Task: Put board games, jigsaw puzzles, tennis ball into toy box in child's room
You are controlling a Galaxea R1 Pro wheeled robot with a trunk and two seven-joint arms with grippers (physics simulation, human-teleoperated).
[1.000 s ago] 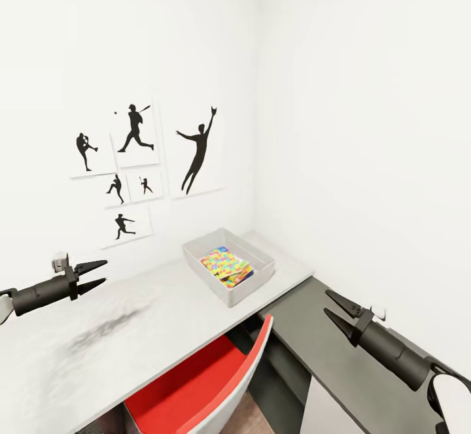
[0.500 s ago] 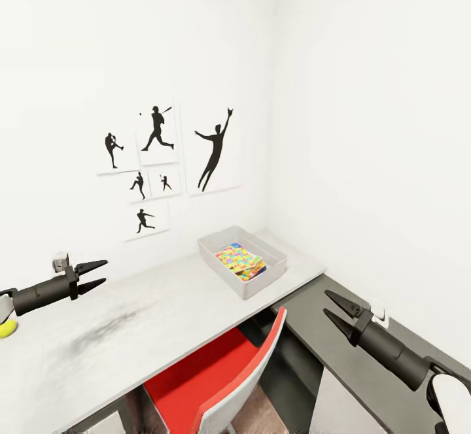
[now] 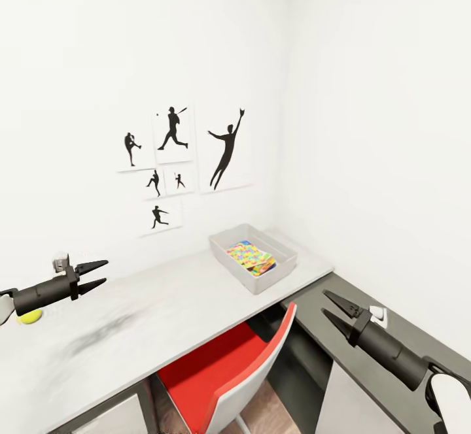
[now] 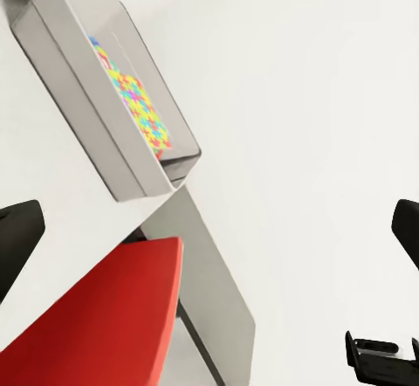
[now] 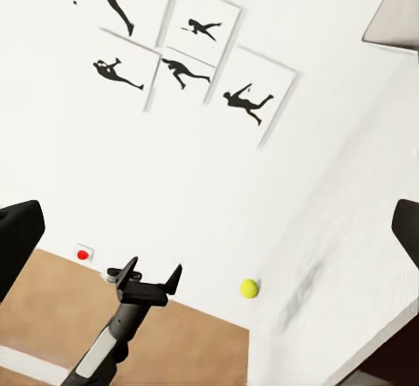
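The toy box point(image 3: 263, 282) stands at the table's point(image 3: 163, 310) far right end with the multicolour jigsaw puzzles point(image 3: 250, 257) lying flat inside it. The tennis ball point(image 3: 29, 317) rests on the table at the far left, just behind my left arm. My left gripper point(image 3: 104, 272) hovers open and empty above the table's left part. Off the table's right end, my right gripper point(image 3: 324, 302) is open and empty over a dark grey surface. The left wrist view holds the toy box point(image 4: 83, 98) and the puzzles point(image 4: 135, 106); the right wrist view holds the ball point(image 5: 250, 288). The board games and the bed are out of view.
A red chair point(image 3: 222, 368) is tucked under the table's middle. Black silhouette pictures point(image 3: 183, 153) hang on the white wall behind. A dark grey ledge point(image 3: 366, 362) runs along the right wall. Wood floor point(image 5: 70, 316) shows below the table.
The camera has turned left, so the whole picture has shifted right and the tennis ball has come into view at the left edge. Both grippers keep their pose, open.
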